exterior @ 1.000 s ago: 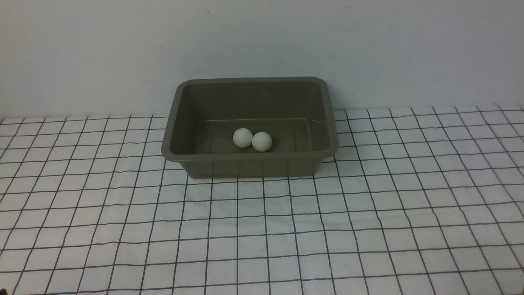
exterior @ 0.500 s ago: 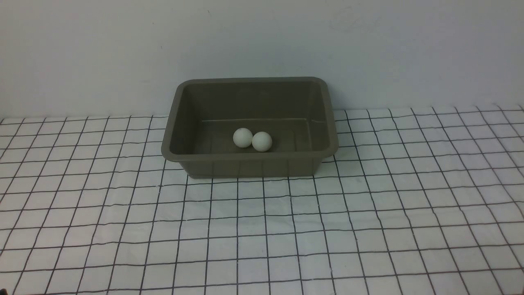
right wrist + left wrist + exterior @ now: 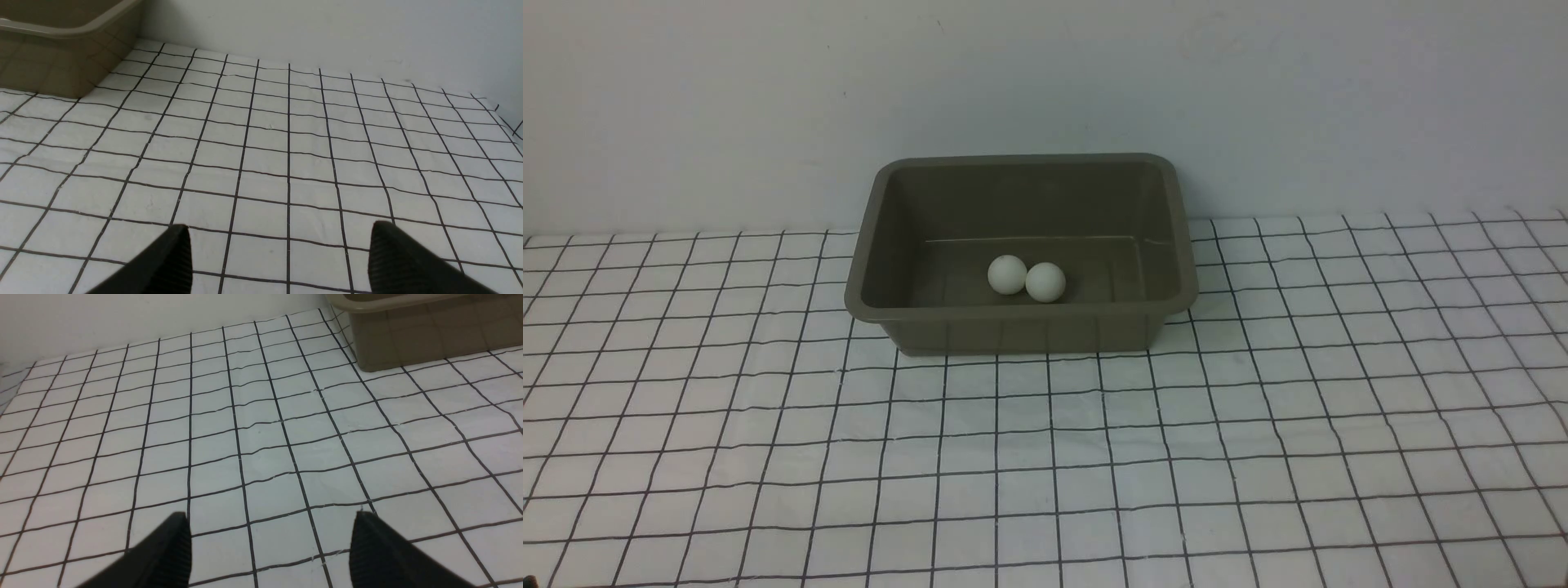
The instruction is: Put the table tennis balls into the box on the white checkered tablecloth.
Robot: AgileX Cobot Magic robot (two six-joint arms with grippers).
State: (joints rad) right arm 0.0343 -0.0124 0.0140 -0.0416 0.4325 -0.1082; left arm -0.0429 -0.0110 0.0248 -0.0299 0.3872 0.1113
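Two white table tennis balls (image 3: pixel 1007 274) (image 3: pixel 1045 282) lie touching each other on the floor of the olive-brown box (image 3: pixel 874 237), which stands on the white checkered tablecloth (image 3: pixel 1045 457) at the back centre. Neither arm shows in the front view. In the left wrist view my left gripper (image 3: pixel 269 528) is open and empty above bare cloth, with a corner of the box (image 3: pixel 408 343) beyond it. In the right wrist view my right gripper (image 3: pixel 280 241) is open and empty above bare cloth, with a corner of the box (image 3: pixel 61 49) off to one side.
A plain pale wall (image 3: pixel 1045 82) rises right behind the box. The cloth is slightly wrinkled and its far right edge shows in the right wrist view (image 3: pixel 506 118).
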